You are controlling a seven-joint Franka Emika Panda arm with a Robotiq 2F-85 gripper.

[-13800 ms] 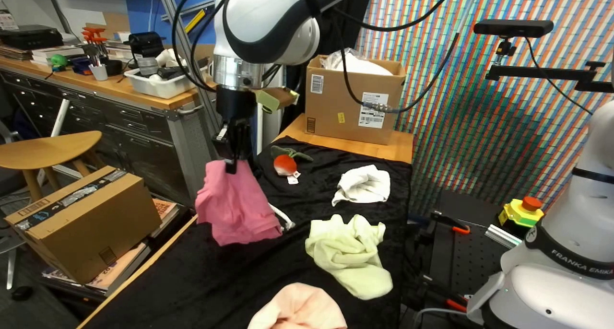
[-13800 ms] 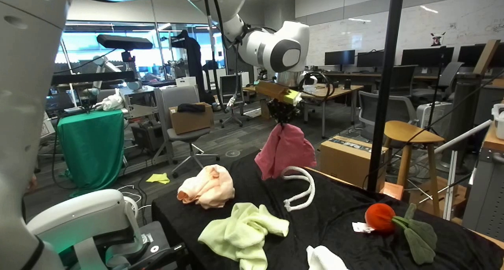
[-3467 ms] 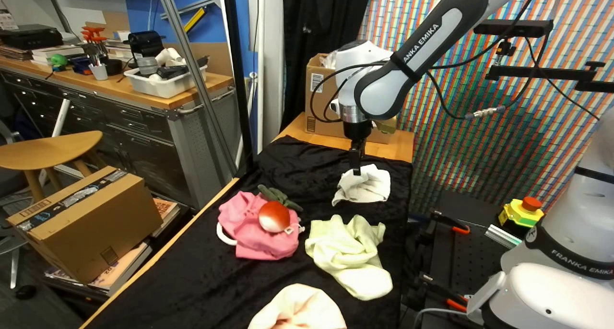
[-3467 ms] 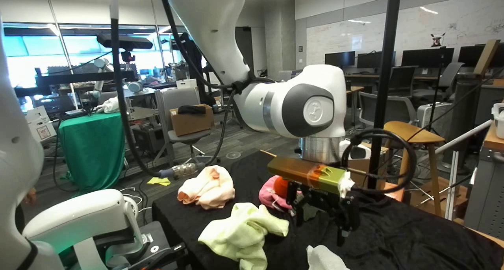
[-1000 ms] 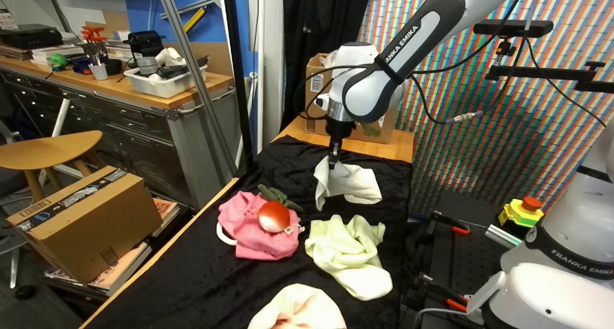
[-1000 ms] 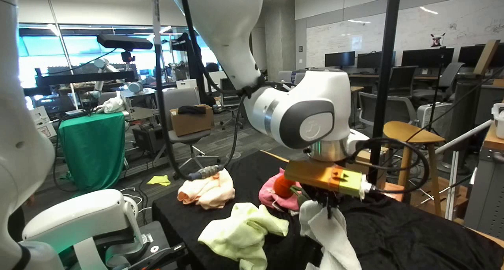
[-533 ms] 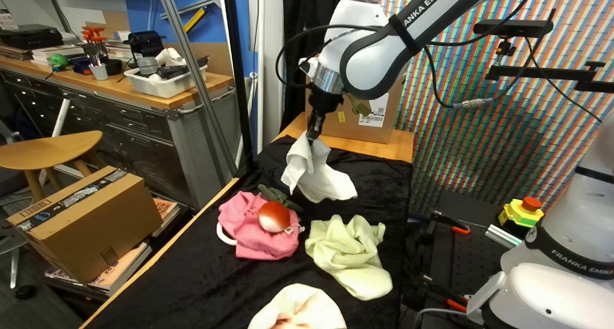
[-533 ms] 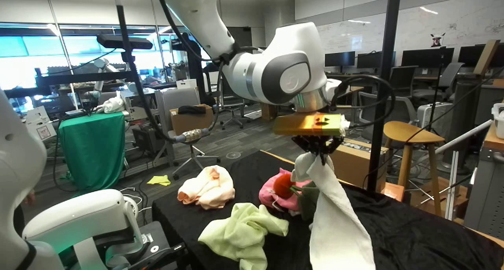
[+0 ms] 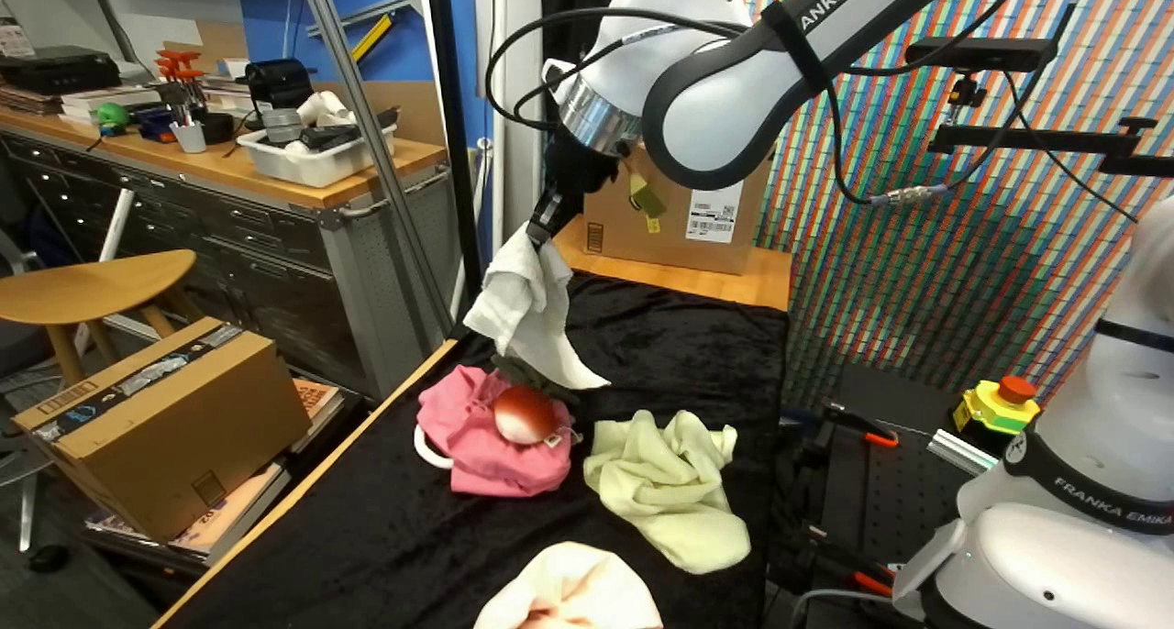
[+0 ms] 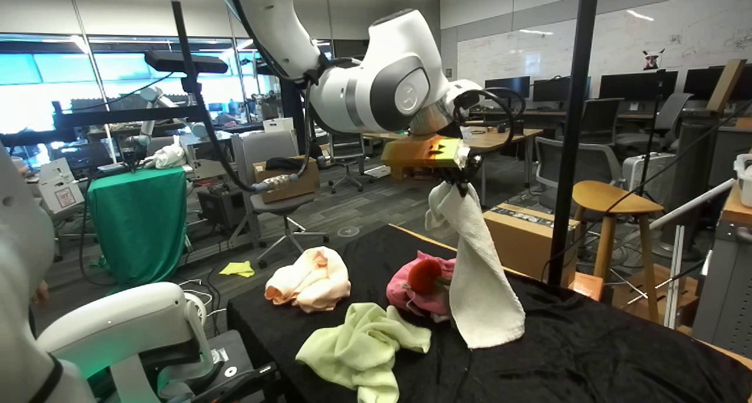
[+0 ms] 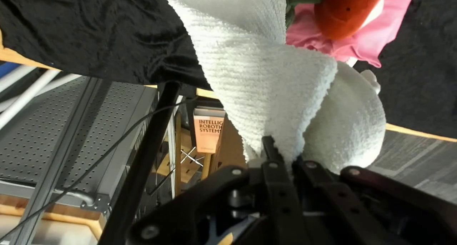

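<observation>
Claw (image 9: 539, 233) pinching a white towel (image 10: 484, 279), which hangs over the bench (image 9: 367, 537) and partly masks a red plush vegetable (image 9: 525, 416) resting on a pink cloth (image 9: 500, 471) near the wooden edge. A green cloth (image 9: 670, 496) lies by the opposite edge, a peach cloth (image 9: 573, 588) near one end; a carton (image 9: 674, 221), partly hidden by the arm (image 9: 725, 115), stands at the other.

Crumpled cloths (image 9: 668, 496) on black-draped table (image 9: 367, 537)

A wooden stool (image 9: 96, 285) near a cardboard box (image 9: 174, 418), white bin (image 9: 307, 169) atop a workbench (image 9: 225, 172)
</observation>
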